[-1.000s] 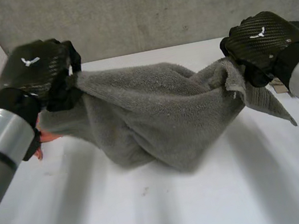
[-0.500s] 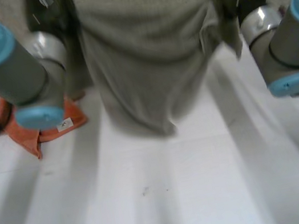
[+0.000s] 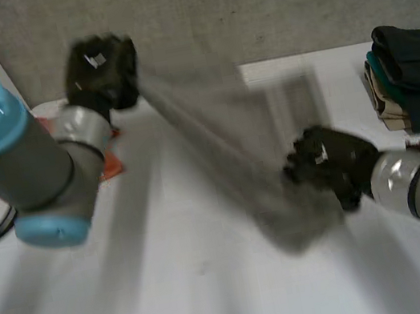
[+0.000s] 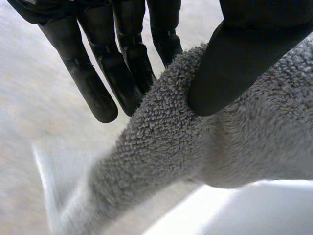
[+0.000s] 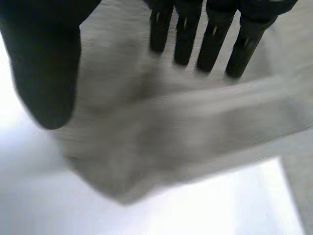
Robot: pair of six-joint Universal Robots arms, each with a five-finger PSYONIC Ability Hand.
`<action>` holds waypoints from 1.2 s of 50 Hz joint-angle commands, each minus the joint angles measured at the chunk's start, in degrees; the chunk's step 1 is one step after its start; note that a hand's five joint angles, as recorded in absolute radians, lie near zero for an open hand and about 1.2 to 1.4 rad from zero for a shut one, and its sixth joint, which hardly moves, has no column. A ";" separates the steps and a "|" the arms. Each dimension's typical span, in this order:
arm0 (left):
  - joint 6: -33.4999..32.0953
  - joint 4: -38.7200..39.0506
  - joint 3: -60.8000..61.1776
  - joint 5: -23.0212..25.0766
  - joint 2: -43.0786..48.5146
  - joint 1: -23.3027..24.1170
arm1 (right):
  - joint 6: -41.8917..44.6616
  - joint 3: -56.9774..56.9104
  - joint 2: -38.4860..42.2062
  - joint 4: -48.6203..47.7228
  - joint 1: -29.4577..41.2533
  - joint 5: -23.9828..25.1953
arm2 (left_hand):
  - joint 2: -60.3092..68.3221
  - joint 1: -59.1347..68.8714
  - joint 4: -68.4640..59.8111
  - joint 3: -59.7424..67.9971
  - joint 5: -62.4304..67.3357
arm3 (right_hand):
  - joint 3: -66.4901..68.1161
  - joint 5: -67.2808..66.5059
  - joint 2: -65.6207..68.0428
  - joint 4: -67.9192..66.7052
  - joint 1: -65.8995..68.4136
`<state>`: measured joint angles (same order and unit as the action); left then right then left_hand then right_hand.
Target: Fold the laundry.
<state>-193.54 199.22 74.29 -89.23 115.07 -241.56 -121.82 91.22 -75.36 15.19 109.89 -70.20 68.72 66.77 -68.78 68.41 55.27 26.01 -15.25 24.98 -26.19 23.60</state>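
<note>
My left hand [image 3: 100, 66] is raised over the far left of the white table [image 3: 219, 302], holding one end of the grey towel [image 3: 206, 133]. In my left wrist view the thumb [image 4: 234, 63] presses the towel's looped pile [image 4: 234, 147] against my straight fingers [image 4: 93, 83], clamping an edge between them.

From there the towel runs as a slanting band down to my right hand [image 3: 329, 162], which is low over the middle right of the table. A bunch of towel hangs just below that hand. In my right wrist view the towel [image 5: 171, 132] lies under the palm of the right hand [image 5: 44, 63], but I cannot tell whether the hand grips it.

A small white mark [image 3: 95, 59] sits on the back of my left hand and another on my right, both too small to read.

An orange cloth [image 3: 110, 165] lies on the table beside my left arm [image 3: 15, 159]. A stack of folded clothes [image 3: 411, 77], dark on top with teal and tan below, sits at the table's far right. The table's far edge meets a grey wall [image 3: 248, 4]. The near half of the table, in front of the towel, is bare white surface.
</note>
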 commanded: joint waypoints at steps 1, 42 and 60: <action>-2.89 0.38 10.25 2.83 -2.66 3.28 | -4.90 -4.99 0.12 -5.60 0.41 -8.02 | 11.28 13.23 -11.22 11.59 14.73 | -16.01 15.25 -14.98 16.19 -13.60; -12.64 12.15 13.99 2.83 -13.04 -1.09 | -34.01 -71.72 39.97 -11.63 5.16 -17.85 | 11.28 13.23 -11.22 11.59 14.73 | 53.99 -54.75 55.02 -53.81 56.40; -14.06 8.82 2.86 2.30 -7.67 0.47 | -32.87 -39.74 17.27 -16.33 4.11 -14.09 | 11.28 13.23 -11.22 11.59 14.73 | 53.99 -54.75 55.02 -53.81 56.40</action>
<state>-209.26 211.60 68.37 -87.19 106.39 -243.64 -155.06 36.57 -54.67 -4.70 114.59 -87.09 68.77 66.77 -68.80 68.53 55.27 68.32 -56.01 67.72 -68.58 64.67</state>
